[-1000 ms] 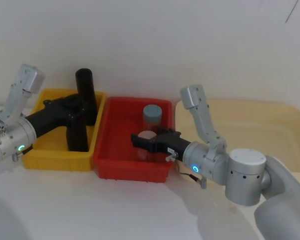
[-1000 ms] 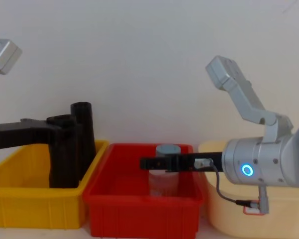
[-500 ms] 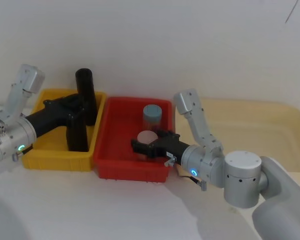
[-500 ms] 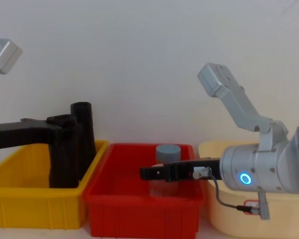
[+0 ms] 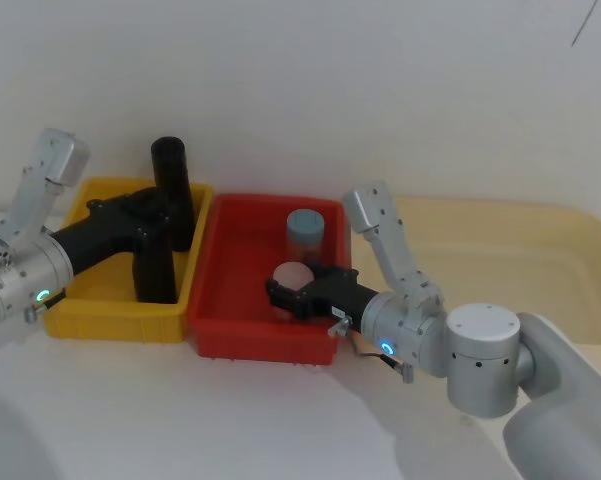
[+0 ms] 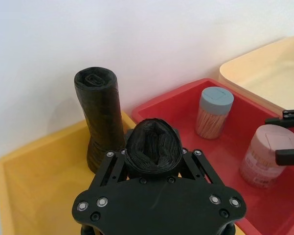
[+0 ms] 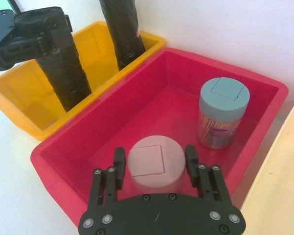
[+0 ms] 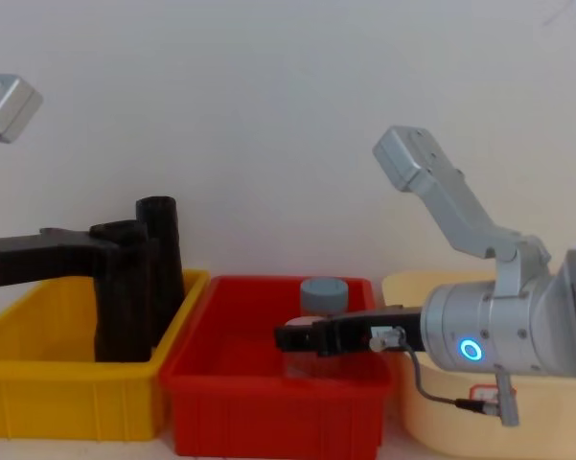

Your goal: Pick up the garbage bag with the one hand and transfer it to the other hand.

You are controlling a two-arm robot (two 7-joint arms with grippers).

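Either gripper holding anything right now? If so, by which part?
Left gripper clamps the matte black roll of bags near its top end, roll standing in the yellow bin. Right gripper is open astride the pink-lidded jar, holding nothing.

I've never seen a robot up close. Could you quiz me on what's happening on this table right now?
1. True or false: the left gripper is clamped on the garbage bag in the yellow bin.
2. What colour is the lid of the jar between the right gripper's fingers? A blue, B pink, C green.
3. Fill in: the blue-lidded jar stands in the ___ bin.
Key: 1 true; 2 B; 3 red.
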